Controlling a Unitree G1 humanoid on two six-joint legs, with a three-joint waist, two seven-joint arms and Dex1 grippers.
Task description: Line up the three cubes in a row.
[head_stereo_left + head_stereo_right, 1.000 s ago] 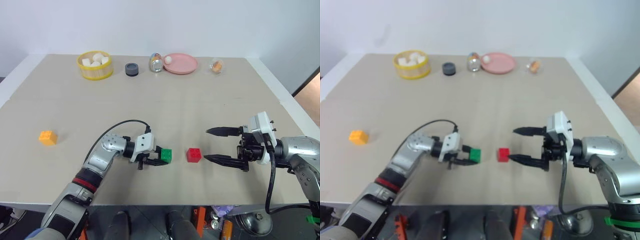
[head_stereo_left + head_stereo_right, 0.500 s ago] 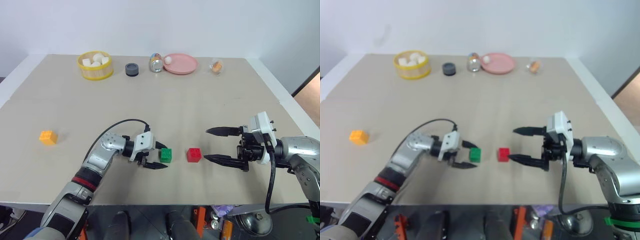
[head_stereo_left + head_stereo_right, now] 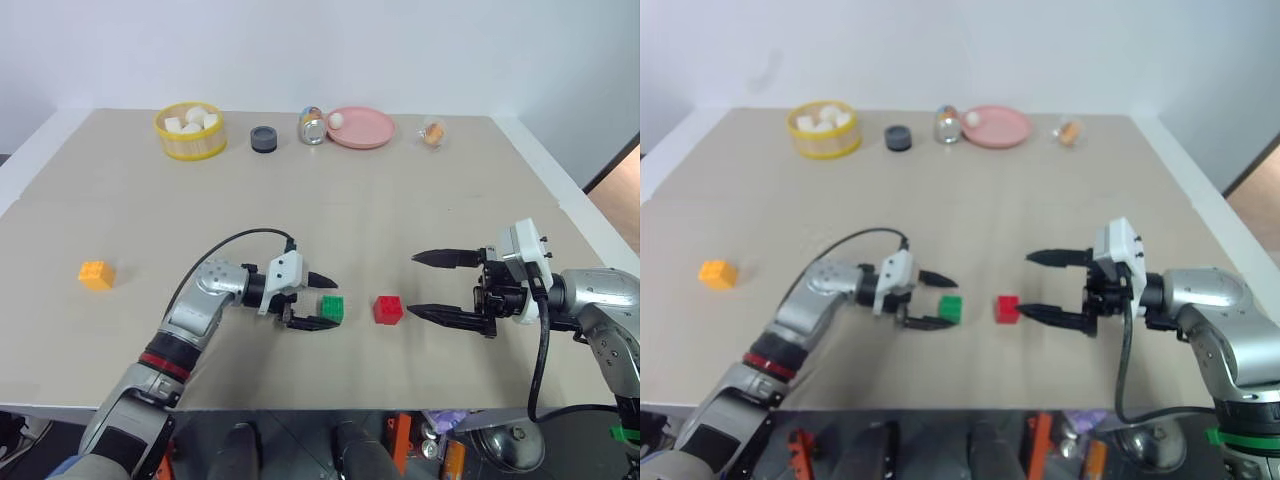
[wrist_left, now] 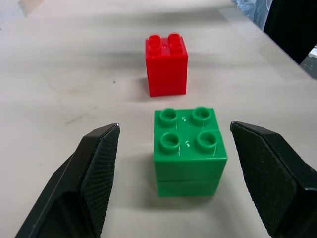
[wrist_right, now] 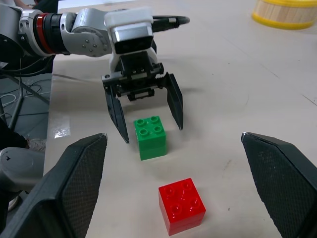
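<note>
Green cube (image 4: 188, 150) upright, studs up

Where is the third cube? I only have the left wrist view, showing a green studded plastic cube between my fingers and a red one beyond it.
Observer: The small orange-yellow studded plastic cube sits alone near the table's left edge, far from the green studded plastic cube and the red studded plastic cube.
Operator: Is the other arm near the red one?
Observer: Yes, the right gripper is just right of it, fingers wide apart, not touching it.
Operator: Anything behind the cubes?
Observer: A round yellow basket of white lumps and a pink plate stand along the far edge.
</note>
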